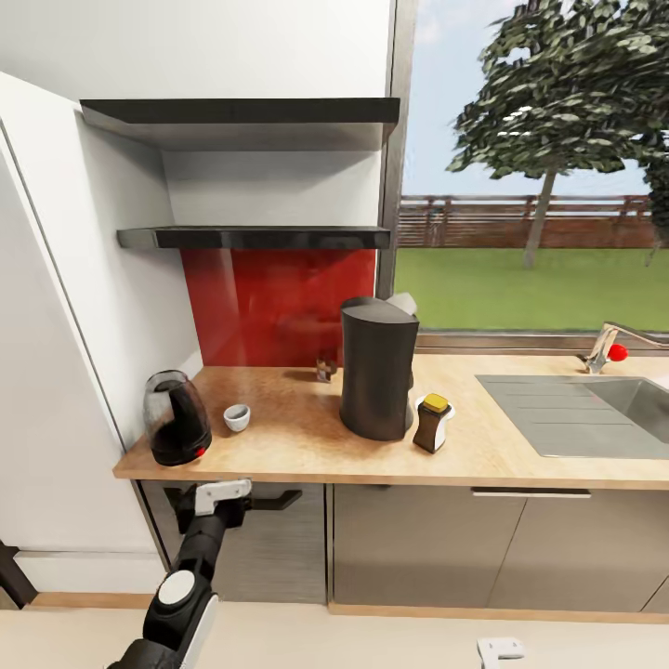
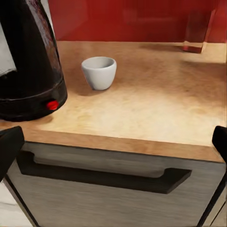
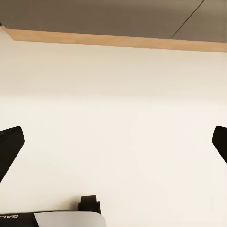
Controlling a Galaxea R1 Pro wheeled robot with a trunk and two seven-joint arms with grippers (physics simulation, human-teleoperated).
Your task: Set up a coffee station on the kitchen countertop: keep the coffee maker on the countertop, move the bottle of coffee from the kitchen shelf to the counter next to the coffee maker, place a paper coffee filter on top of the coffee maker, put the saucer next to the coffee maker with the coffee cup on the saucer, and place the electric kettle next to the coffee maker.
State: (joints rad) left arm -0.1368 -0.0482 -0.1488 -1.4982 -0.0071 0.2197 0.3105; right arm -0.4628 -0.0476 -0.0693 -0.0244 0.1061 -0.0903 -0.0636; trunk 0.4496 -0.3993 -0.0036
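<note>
**A:** What sits on the countertop (image 1: 307, 446) in the head view?

**B:** The coffee maker (image 1: 376, 369), dark and tall, stands at centre frame. Just to its right is the bottle of coffee (image 1: 433, 422), brown with a yellow cap, and it seems to stand on the white saucer (image 1: 447, 409), though I cannot tell for sure. Something pale shows behind the top of the coffee maker; too little of it is visible to name.

**A:** And to the left?

**B:** The electric kettle (image 1: 176, 418) stands near the counter's left end, at the left of the frame, with a red switch at its base. The coffee cup (image 1: 237, 417), small and white, sits upright just right of it, apart from it. A small glass (image 1: 325, 369) stands by the red backsplash (image 1: 279, 302). The two shelves (image 1: 251, 237) above are dark.

**A:** The left gripper (image 1: 243, 500)?

**B:** Lower left of the frame, below the counter edge, in front of the drawer handle (image 2: 101, 172). In its wrist view the fingertips (image 2: 9, 146) sit at opposite edges, so the jaws stand wide apart, holding nothing. The kettle (image 2: 28, 71) and cup (image 2: 99, 72) lie ahead of it.

**A:** The right gripper (image 3: 113, 144)?

**B:** Its wrist view faces the pale floor (image 3: 113, 94) and the cabinet base; jaws wide apart, empty.

**A:** Anything else?

**B:** A sink (image 1: 595, 409) and tap at the right of the head view.
</note>
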